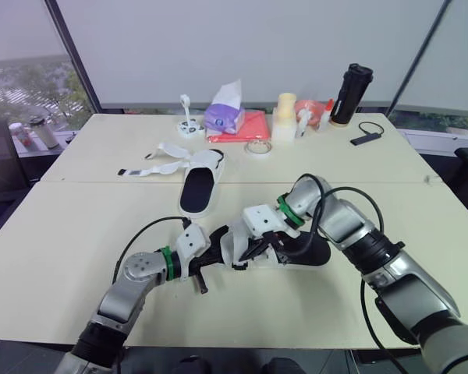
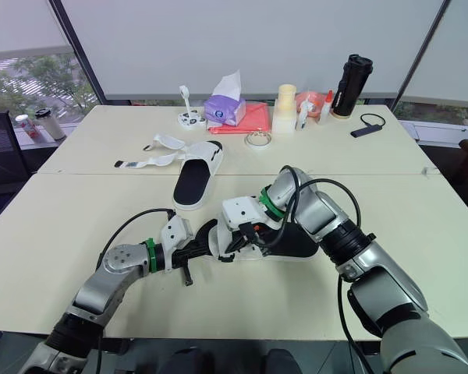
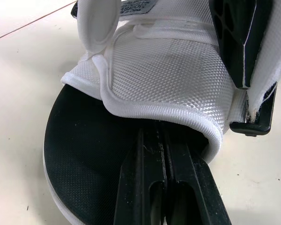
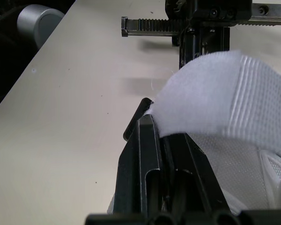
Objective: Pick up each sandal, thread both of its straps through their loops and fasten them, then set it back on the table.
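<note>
Two grippers are engaged on the near sandal (image 1: 316,253).
The strap (image 4: 215,93) is pinched by the right gripper (image 4: 159,133); the left gripper (image 3: 161,140) is closed, tucked under the mesh upper (image 3: 168,79).

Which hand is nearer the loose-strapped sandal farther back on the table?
Left. The left hand sits just in front of the loose-strapped sandal; the right hand is farther right, at the near sandal.

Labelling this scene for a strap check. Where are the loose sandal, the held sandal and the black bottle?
loose sandal (image 1: 200,191), left eye view, on its black footbed.
held sandal (image 1: 316,255), left eye view, on its black heel end.
black bottle (image 1: 352,95), left eye view, middle of its body.
</note>
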